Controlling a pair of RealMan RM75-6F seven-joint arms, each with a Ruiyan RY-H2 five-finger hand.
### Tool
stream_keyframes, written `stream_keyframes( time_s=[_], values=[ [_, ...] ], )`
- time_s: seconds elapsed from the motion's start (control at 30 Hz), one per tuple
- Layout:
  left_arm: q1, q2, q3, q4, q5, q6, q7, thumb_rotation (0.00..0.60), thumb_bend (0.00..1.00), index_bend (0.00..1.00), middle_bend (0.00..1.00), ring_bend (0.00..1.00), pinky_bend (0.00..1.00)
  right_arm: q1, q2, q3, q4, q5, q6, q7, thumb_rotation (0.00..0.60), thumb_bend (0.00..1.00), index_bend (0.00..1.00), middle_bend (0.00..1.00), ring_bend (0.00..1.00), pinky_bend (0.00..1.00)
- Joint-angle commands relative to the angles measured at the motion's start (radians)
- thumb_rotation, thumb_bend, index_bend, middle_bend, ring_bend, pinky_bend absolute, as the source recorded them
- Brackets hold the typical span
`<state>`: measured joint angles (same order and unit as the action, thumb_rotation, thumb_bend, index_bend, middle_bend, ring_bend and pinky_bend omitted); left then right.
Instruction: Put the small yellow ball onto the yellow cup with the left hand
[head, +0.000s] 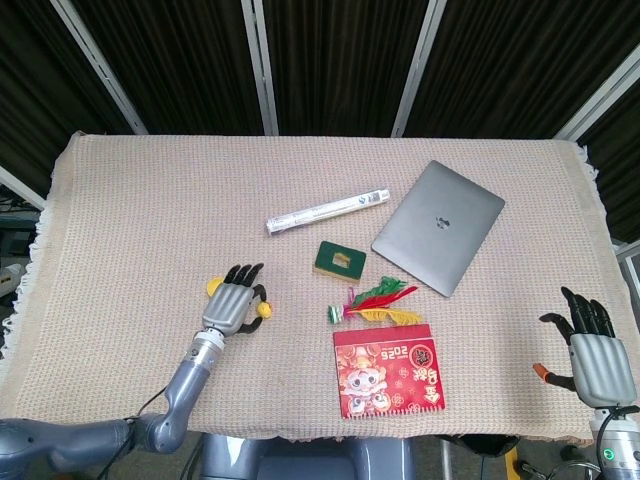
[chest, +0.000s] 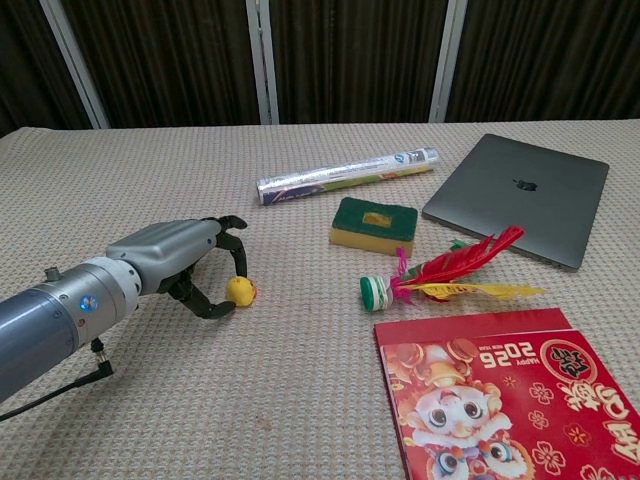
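— Where does the small yellow ball (chest: 239, 290) sit?

— On the woven tablecloth (head: 150, 200), at the front left, pinched between the thumb and a fingertip of the left hand (chest: 176, 257). The ball looks to be touching the cloth; the other fingers stretch forward, clear of it.

— And the yellow cup?

— In the head view a bit of yellow (head: 212, 288) shows just left of that hand, mostly hidden behind it. Whether it is the cup cannot be told; the chest view hides it altogether.

— The right hand?

— The right hand (head: 593, 350) is at the front right corner, well apart from everything, fingers spread and holding nothing.

— What else lies there?

— A foil-wrapped tube (chest: 346, 174), a green and yellow sponge (chest: 373, 222), a closed grey laptop (chest: 518, 196), a feathered shuttlecock (chest: 448, 275) and a red calendar (chest: 497, 400) just in front of it.
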<state>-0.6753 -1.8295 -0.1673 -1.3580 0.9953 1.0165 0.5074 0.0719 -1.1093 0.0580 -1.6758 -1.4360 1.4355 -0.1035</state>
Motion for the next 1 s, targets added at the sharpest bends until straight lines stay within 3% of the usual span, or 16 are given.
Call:
stream_keyframes(
  time_s=[0.03,1.0],
  values=[
    [-0.002,-0.001,-0.001,0.002,0.000,-0.001,-0.002,0.600,0.33,0.39,0.00,0.00,0.00,0.000,0.000,0.000,0.000,0.000,0.000,0.002,0.600,0.00,0.32,0.00,0.00,0.00],
    [-0.018,-0.005,0.002,-0.002,-0.004,-0.002,0.011,0.600,0.35,0.41,0.00,0.00,0.00,0.000,0.002,0.000,-0.001,-0.003,-0.002,0.005,0.600,0.00,0.32,0.00,0.00,0.00]
  ],
)
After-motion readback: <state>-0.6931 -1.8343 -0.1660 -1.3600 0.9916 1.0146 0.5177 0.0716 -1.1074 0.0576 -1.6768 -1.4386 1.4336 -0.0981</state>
